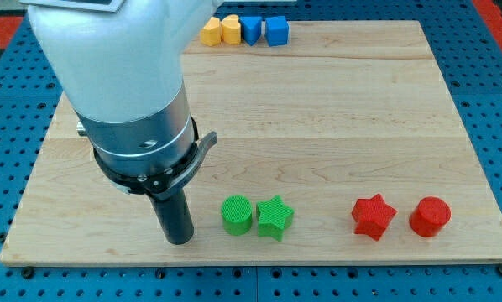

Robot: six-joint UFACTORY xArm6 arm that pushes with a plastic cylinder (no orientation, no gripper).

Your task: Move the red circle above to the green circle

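The red circle (429,217) lies near the view's bottom right, just right of a red star (373,216). The green circle (237,215) lies at the bottom centre, touching or almost touching a green star (274,217) on its right. My tip (180,239) rests on the board just left of the green circle, a small gap between them. It is far to the left of the red circle.
The wooden board (318,109) sits on a blue perforated surface. At the board's top edge stand a yellow block (211,32), a second yellow block (231,29), a blue block (251,28) and a blue cube (276,30). The arm's large white and grey body (125,92) covers the upper left.
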